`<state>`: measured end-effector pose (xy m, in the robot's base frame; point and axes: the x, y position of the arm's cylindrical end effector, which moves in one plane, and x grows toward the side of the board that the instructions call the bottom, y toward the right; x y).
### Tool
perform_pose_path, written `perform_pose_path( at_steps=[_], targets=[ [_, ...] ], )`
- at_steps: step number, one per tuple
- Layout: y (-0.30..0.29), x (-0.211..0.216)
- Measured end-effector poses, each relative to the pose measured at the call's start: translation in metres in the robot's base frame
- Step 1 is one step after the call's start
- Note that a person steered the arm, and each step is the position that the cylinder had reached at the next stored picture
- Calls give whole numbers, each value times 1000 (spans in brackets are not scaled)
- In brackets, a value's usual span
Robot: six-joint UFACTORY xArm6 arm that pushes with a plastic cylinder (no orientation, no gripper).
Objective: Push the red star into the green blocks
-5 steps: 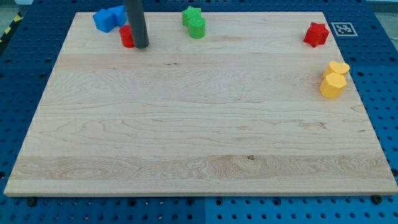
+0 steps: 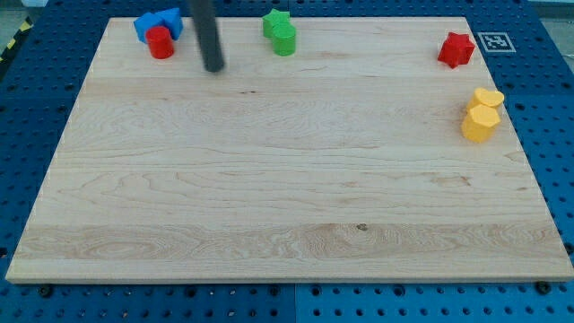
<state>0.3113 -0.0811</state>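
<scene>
my tip (image 2: 213, 68) on table (image 2: 269, 179) between red cylinder (image 2: 160, 42) and green blocks (image 2: 280, 32); red star (image 2: 456, 49) far right; no gripper visible

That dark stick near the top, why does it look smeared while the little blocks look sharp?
Camera view: the rod is softened by motion blur, so my tip has fuzzy edges; the red star, green blocks and yellow blocks are crisp. Lighting is even, shadows faint, with no glare on the wooden board.
</scene>
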Motion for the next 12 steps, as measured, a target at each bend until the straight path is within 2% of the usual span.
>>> perform_pose_path(
  at_steps=[2,3,5,6,7,8,12],
  targets=[
    [150,1],
    [195,-19],
    [286,-96],
    [344,-106],
    [378,-75],
    [377,-36],
    [232,-12]
  ],
)
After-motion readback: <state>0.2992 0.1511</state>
